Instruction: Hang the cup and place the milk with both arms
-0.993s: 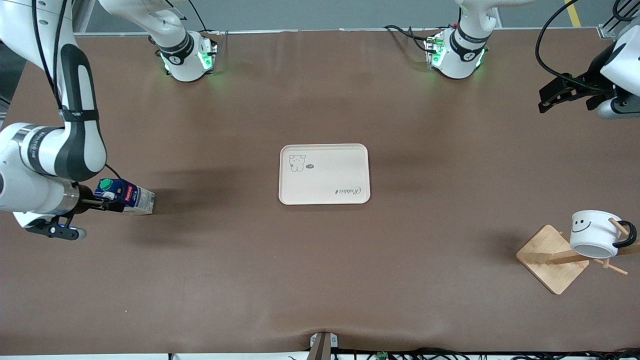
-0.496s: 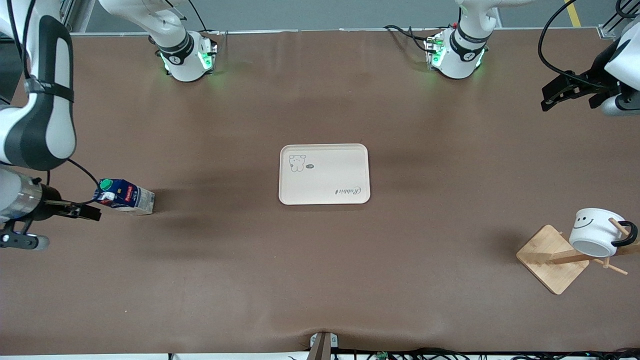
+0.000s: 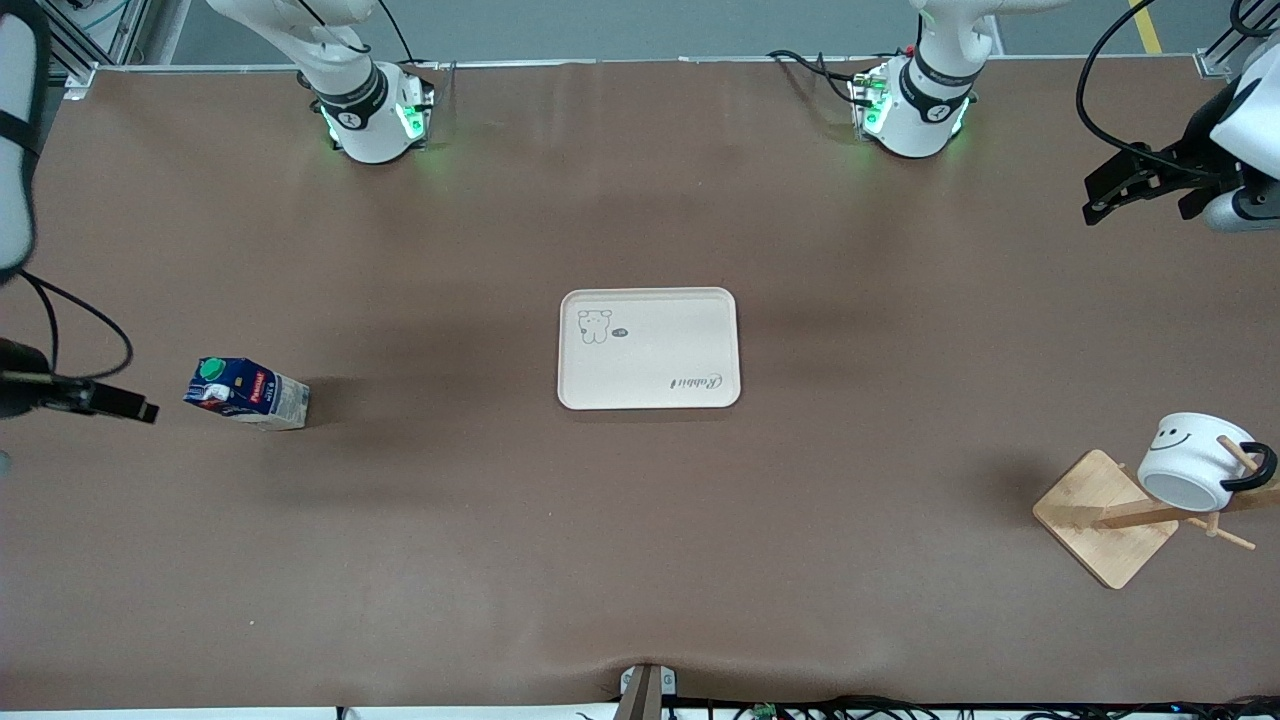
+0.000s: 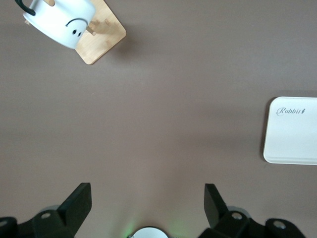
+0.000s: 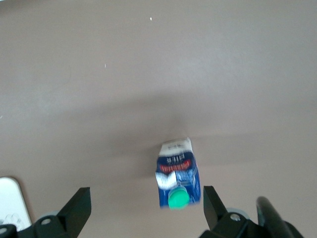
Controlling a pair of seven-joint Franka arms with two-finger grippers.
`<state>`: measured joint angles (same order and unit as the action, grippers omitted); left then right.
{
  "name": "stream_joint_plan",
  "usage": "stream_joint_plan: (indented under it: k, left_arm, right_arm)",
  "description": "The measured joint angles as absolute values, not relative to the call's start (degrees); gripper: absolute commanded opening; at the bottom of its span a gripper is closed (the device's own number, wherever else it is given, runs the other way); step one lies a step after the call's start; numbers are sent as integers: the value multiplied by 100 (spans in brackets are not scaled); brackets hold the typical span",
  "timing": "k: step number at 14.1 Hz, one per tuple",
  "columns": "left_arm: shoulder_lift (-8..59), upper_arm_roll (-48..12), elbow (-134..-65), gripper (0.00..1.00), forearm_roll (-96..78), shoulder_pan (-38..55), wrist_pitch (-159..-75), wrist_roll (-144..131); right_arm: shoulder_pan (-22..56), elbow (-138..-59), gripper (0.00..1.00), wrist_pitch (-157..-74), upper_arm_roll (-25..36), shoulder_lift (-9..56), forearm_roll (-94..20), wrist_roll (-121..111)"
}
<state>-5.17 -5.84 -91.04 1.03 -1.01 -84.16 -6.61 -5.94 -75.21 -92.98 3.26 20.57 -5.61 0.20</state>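
The milk [image 3: 246, 392], a dark blue carton with a green cap, stands alone on the brown table toward the right arm's end. My right gripper [image 3: 135, 408] is open and empty at the table's edge, apart from the carton. In the right wrist view the milk [image 5: 177, 173] lies just ahead of the open gripper [image 5: 146, 208]. The white smiley cup [image 3: 1195, 460] hangs by its black handle on a wooden rack [image 3: 1095, 520] toward the left arm's end. My left gripper [image 3: 1125, 190] is open and empty, high above that end. The left wrist view shows the gripper [image 4: 147, 208] and the cup [image 4: 62, 22] far off.
A cream tray [image 3: 648, 347] lies at the table's middle; it also shows in the left wrist view [image 4: 292, 131], and its corner shows in the right wrist view [image 5: 10, 203]. The rack's base shows in the left wrist view [image 4: 106, 37]. Both green-lit arm bases stand along the table's robot side.
My right gripper was at the milk's cap, then drew back toward the right arm's end of the table. The milk stayed standing. The cup rocked slightly on its peg.
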Motion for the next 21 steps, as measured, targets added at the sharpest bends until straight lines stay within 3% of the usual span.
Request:
stream_joint_plan:
  k: [3,10,21]
  left_arm:
    - [-627,-578,-9242,100,103,-103,-8516,-513]
    - [-640,-559,-9233,100,103,-219,-8551,-295]
    - [-647,-560,-9219,100,103,-218,-8558,-232]
  right_arm:
    - [-630,-7596,100,-8869,260,1459,-561,16]
    - [-235,-8547,100,-8822,386,321,-107,16]
    - [-111,-9290,100,-9323,405,-286,44,-14]
